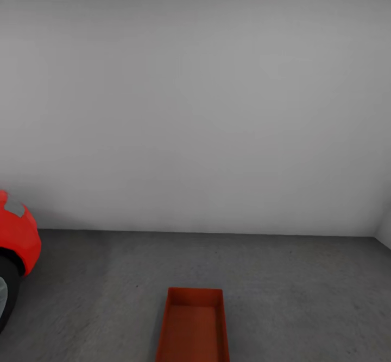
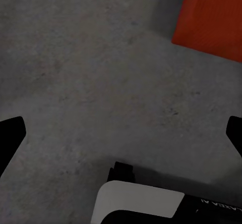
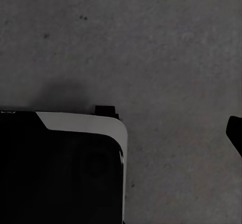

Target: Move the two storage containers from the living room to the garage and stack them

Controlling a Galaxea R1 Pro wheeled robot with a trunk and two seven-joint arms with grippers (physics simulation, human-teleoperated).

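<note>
light: soft, even, no glare | wall point(image 1: 195, 112): pale grey, dimmer toward the corners | floor point(image 1: 298, 291): dull, with a faint shadow along the wall's foot | wrist views: dim, grainy, soft-focused, a blurred dark patch on the floor point(image 3: 65, 90)

- A garage, bare and unfurnished; nothing hangs on the wall point(image 1: 195, 112), which is plain white
- The floor point(image 1: 304, 291) is dark grey, rough, matte concrete; the wrist views show the same speckled surface
- At the left edge, the nose of a red car point(image 1: 19, 237) with a black tyre point(image 1: 6, 291) on the concrete
- One red-orange container point(image 1: 194, 326) sits open-topped on the floor
</note>
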